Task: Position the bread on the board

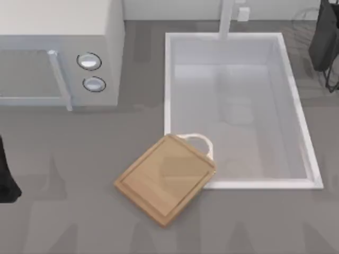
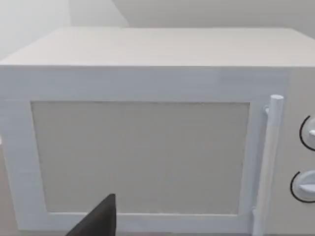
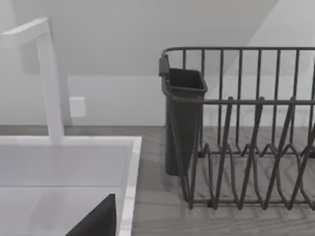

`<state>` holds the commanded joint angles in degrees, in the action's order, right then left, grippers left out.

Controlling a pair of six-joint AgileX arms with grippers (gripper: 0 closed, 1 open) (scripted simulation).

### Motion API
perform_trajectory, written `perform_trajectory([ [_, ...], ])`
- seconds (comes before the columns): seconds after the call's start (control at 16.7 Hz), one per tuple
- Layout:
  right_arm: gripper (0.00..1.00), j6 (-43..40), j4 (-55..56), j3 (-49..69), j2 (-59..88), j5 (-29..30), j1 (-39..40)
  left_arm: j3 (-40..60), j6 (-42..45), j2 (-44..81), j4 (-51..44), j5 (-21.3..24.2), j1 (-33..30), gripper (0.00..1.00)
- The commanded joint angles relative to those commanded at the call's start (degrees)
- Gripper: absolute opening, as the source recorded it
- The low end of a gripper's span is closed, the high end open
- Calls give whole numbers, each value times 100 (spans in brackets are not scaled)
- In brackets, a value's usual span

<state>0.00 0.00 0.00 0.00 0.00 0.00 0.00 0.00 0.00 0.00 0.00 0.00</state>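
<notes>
Top view: the light tan wooden rectangular cutting board (image 1: pixel 165 180) lies at an angle on the grey countertop (image 1: pixel 63 222), its white loop handle overlapping the front-left corner of the white rectangular sink basin (image 1: pixel 312 174).

Relative to that sink, the white microwave oven (image 1: pixel 58 53) with 2 round dials stands well apart on the left, the left arm (image 1: pixel 6 180) shows as a dark shape at the far left edge of the counter, and the dark dish rack sits beyond the sink's back-right corner. I cannot tell how far either hand is open, or whether it holds anything. The left wrist view faces the microwave oven's door (image 2: pixel 140 157) and its upright bar handle (image 2: pixel 268 162). The right wrist view shows the sink's rim (image 3: pixel 129 182), a white tap (image 3: pixel 47 78) behind it and a dark wire dish rack (image 3: pixel 246 128) with a dark cup just beside the sink. The bread cannot be found on the board or the counter.
</notes>
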Motion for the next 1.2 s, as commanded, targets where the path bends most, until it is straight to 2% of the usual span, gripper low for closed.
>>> perform_trajectory([
  [0.24, 100, -147, -122, 171, 175, 6, -40, 0, 0, 0, 0, 0, 0, 100],
  [0.48, 100, -963, -800, 1119, 1259, 9, -229, 0, 0, 0, 0, 0, 0, 100],
  [1.2, 100, -4991, -4384, 5627, 7969, -3, -1152, 0, 0, 0, 0, 0, 0, 100],
])
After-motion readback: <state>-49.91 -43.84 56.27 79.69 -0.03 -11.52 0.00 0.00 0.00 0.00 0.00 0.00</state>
